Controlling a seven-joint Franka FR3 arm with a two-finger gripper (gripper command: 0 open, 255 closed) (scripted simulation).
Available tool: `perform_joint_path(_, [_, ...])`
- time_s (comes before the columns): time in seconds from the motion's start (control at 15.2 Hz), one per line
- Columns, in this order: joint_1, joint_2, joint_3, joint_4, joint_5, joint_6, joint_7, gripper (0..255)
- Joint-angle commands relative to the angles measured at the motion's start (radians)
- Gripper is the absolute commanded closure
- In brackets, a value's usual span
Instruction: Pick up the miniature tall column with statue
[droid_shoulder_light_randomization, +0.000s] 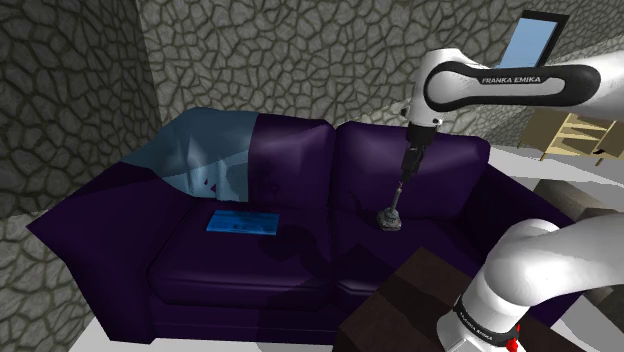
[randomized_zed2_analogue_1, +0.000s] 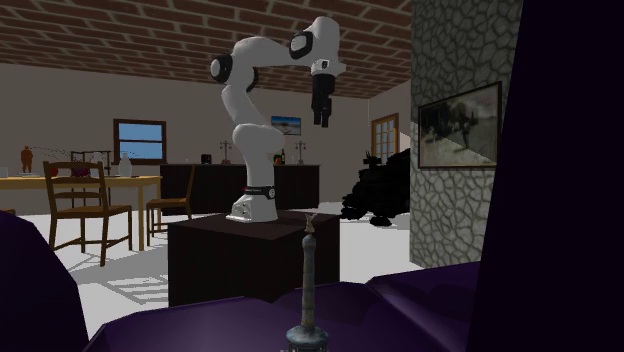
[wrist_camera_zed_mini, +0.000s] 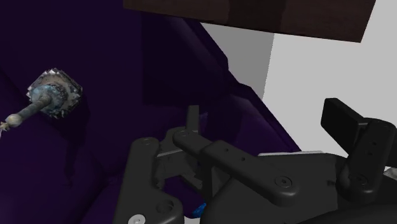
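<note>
In the shoulder view, the dark stand (droid_shoulder_light_randomization: 395, 308) sat at the lower right of the frame. Beyond it, the miniature column with statue (droid_shoulder_light_randomization: 392, 208) stood upright on the right seat cushion of the dark purple sofa (droid_shoulder_light_randomization: 250, 275), well apart from the flat blue object (droid_shoulder_light_randomization: 243, 222) on the left cushion. The gripper (randomized_zed2_analogue_1: 322, 120) hung above the column, clear of it; we could not tell how far it was open. A stone wall (droid_shoulder_light_randomization: 300, 60) rose behind the sofa.

Dark purple sofa (droid_shoulder_light_randomization: 300, 262), slim column (droid_shoulder_light_randomization: 390, 216) with a small statue on top upright on one seat cushion, flat blue slab (droid_shoulder_light_randomization: 243, 222) on the other cushion, pale blue blanket (droid_shoulder_light_randomization: 205, 150) draped over a back corner
</note>
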Motion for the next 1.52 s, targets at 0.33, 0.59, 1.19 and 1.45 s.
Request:
perform_joint_path(0.33, [-0.041, 0.179, -0.115, 0.024, -0.08, 0.158, -0.142, 0])
perform_joint_path(0.59, [-0.057, 0.302, -0.179, 0.066, -0.103, 0.243, -0.223, 0])
perform_joint_path(1.19, [-0.087, 0.621, -0.297, 0.233, -0.068, 0.399, -0.422, 0])
perform_joint_path(1.45, [-0.114, 0.776, -0.326, 0.339, -0.014, 0.444, -0.519, 0])
